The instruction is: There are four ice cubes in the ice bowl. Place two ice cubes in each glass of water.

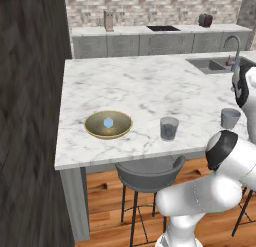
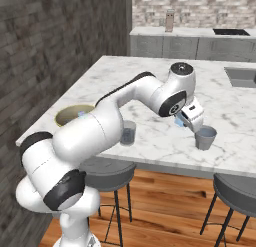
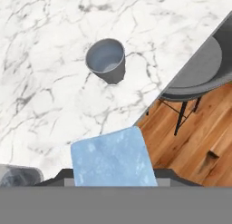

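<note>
Left base view: the bowl (image 1: 108, 124) sits near the counter's (image 1: 150, 86) front-left edge with 1 cube (image 1: 108, 122) showing in it. A glass (image 1: 169, 128) stands right of it; the far glass (image 1: 230, 118) is further right. A stool (image 1: 149, 172) stands below the counter edge.

Right base view: the gripper (image 2: 184, 120) hangs just up-left of the far glass (image 2: 205, 137), a held cube (image 2: 179, 121) between its fingers. It should move squarely above the rim before releasing.

Hand view: the jaws are closed on the held cube (image 3: 112, 158). Nothing blocks the way.
</note>
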Controlling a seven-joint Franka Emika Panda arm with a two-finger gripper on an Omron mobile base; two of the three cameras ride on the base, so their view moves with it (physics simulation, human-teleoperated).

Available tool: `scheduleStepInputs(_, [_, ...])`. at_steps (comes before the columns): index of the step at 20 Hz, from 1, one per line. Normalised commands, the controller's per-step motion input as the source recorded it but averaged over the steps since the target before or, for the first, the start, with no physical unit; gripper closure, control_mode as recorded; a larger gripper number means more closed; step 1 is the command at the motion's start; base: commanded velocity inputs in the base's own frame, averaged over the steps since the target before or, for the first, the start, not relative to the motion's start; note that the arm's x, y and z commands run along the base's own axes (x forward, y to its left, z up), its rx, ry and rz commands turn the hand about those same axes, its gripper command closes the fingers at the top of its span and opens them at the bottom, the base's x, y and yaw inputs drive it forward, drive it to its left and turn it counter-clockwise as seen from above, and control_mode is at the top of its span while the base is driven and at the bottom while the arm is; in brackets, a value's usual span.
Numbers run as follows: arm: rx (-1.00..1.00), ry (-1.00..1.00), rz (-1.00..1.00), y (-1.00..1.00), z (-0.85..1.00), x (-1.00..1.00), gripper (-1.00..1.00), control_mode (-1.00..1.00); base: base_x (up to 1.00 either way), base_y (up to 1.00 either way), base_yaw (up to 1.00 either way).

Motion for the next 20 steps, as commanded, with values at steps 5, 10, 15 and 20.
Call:
scheduleStepInputs(5, [-0.06, 0.06, 0.00, -0.01, -0.11, 0.05, 1.00, -1.00, 0.00, 0.00, 0.00])
scheduleStepInputs(10, [-0.01, 0.00, 0.00, -0.27, -0.31, 0.19, 1.00, -1.00, 0.00, 0.00, 0.00])
scheduleStepInputs(15, [0.00, 0.00, 0.00, -0.38, -0.17, 0.53, 1.00, -1.00, 0.00, 0.00, 0.00])
scheduleStepInputs(20, [0.00, 0.00, 0.00, -0.33, 0.00, 0.44, 1.00, -1.00, 0.00, 0.00, 0.00])
